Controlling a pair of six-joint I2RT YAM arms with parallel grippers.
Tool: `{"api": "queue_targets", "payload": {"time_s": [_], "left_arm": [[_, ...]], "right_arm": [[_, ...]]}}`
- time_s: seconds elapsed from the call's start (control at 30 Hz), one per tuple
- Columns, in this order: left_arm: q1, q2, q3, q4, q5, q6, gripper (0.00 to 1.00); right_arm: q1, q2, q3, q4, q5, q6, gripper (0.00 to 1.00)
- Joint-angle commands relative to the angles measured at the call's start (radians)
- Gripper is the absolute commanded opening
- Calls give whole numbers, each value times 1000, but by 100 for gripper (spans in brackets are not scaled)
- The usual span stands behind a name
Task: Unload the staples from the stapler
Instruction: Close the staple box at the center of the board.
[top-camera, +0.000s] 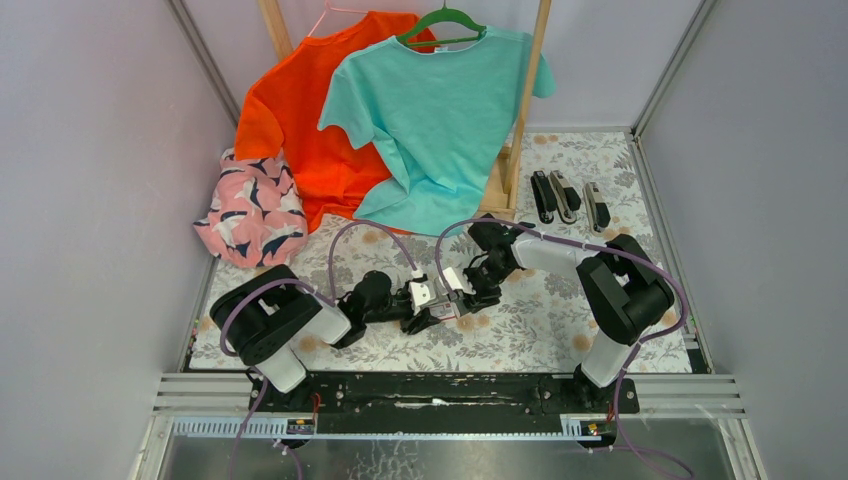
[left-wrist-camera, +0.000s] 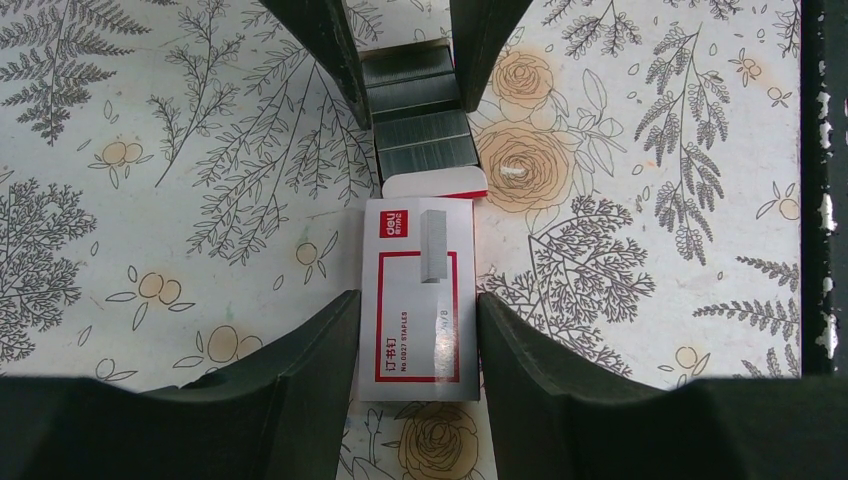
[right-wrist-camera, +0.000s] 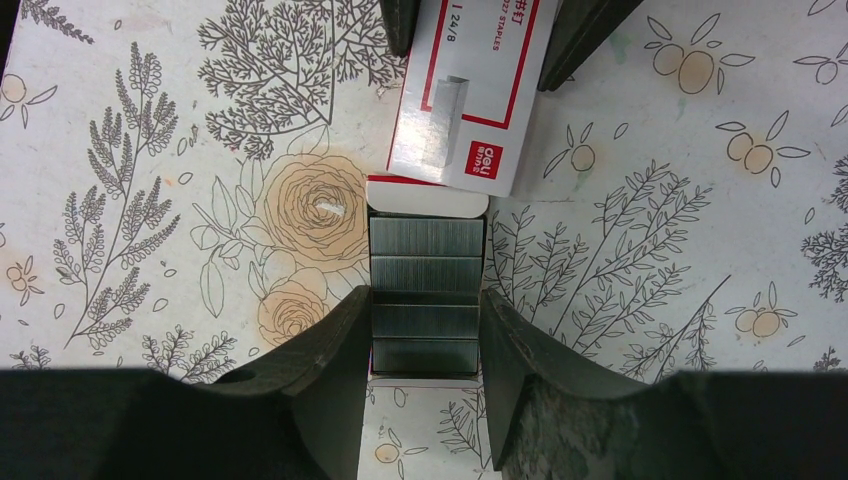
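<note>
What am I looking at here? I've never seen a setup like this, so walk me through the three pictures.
Two robot arms are bolted to a flowered table. The wide picture looks down from above and behind them; the other two come from a camera on each wrist. The left gripper clamps a white-and-red box sleeve; the right gripper clamps the inner tray slid out from it, full of silvery staples. Three staplers lie at the far right. At the back hang an orange shirt and a teal shirt, a pink patterned cloth beside them.
</note>
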Motion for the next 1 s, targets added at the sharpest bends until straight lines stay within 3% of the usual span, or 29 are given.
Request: {"api": "queue_targets", "payload": {"time_s": [0.0,0.4,0.97], "left_arm": [[-5,22,18,-28,6,33,53],[-6,21,18,-27,11,37,53],[-5,22,24,-40,19,39,53]], "right_arm": [[16,-21,-8,13,-16,25,44],[16,-2,22,30,-6,130,44],[15,2,20,52,28,155,43]]}}
